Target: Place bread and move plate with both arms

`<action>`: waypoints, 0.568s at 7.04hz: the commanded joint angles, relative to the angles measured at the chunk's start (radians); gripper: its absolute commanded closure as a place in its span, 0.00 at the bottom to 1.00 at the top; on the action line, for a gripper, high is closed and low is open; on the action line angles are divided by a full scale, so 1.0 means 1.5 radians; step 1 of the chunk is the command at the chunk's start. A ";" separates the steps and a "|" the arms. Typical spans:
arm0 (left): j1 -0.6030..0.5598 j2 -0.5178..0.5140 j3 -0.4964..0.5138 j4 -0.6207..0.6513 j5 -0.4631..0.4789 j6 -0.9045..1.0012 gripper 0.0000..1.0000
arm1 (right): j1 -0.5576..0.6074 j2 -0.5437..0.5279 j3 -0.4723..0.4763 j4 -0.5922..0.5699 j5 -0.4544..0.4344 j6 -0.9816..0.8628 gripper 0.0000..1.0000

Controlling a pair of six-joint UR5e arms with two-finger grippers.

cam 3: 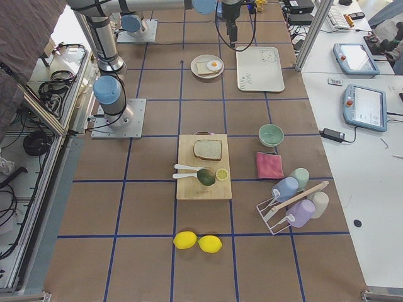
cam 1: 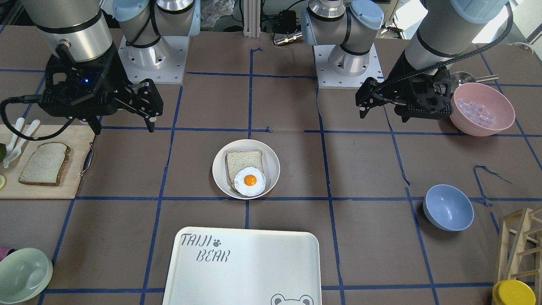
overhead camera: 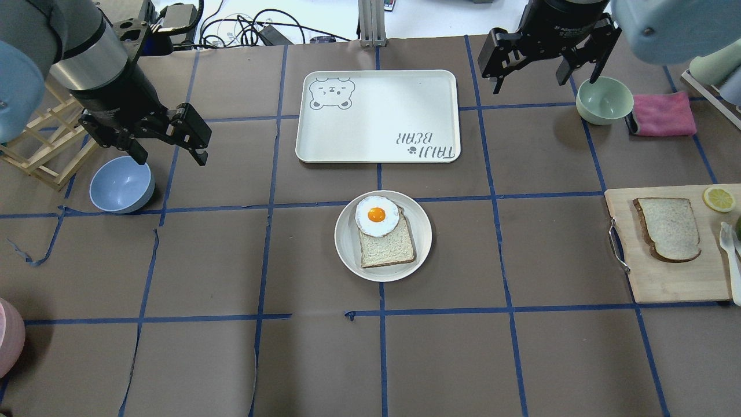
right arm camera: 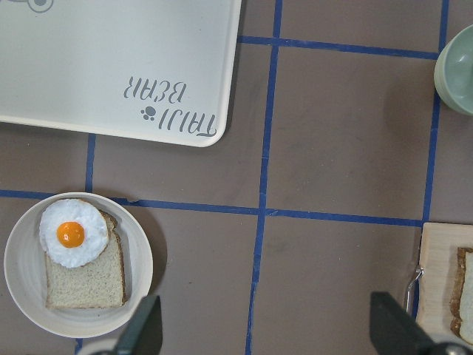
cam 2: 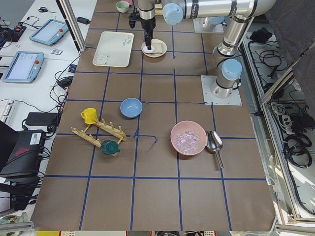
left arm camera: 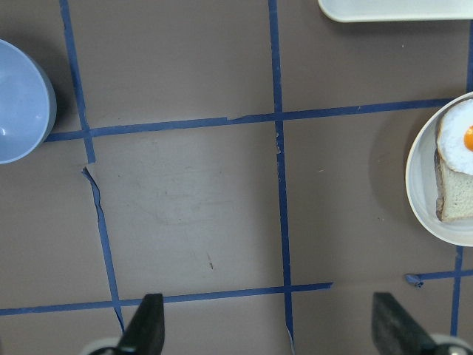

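The bread (overhead camera: 668, 229), with its dark crust and rounded top, lies on a wooden cutting board (overhead camera: 666, 275) at the right; it also shows in the front view (cam 1: 44, 164). The plate (overhead camera: 347, 246) sits mid-table and holds a squarer slice (overhead camera: 386, 249) under a fried egg (overhead camera: 377, 216). My left gripper (overhead camera: 171, 155) hangs open and empty above the table, left of the plate, beside a blue bowl (overhead camera: 121, 184). My right gripper (overhead camera: 544, 78) hangs open and empty at the far right, between the tray and a green bowl (overhead camera: 604, 99). Both wrist views show the fingers spread with nothing between them.
The "TAIJI BEAR" tray (overhead camera: 376, 116) lies just beyond the plate. A pink cloth (overhead camera: 663, 114) lies next to the green bowl. A lemon slice (overhead camera: 719, 198) and white cutlery share the board. A wooden rack (overhead camera: 40, 150) stands far left, and a pink bowl (cam 1: 482, 109) near the left arm.
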 commanded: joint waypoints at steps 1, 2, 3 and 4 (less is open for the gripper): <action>0.000 -0.001 0.000 0.000 0.000 0.000 0.00 | 0.000 0.000 0.002 0.000 0.001 0.000 0.00; 0.000 -0.001 0.000 0.000 0.000 0.000 0.00 | 0.000 0.000 -0.003 -0.001 0.003 -0.001 0.00; 0.000 -0.001 0.001 0.000 0.000 0.000 0.00 | 0.000 0.000 -0.003 -0.001 0.002 0.000 0.00; 0.000 -0.001 0.003 -0.001 0.000 0.000 0.00 | 0.000 0.000 -0.001 0.000 0.001 0.000 0.00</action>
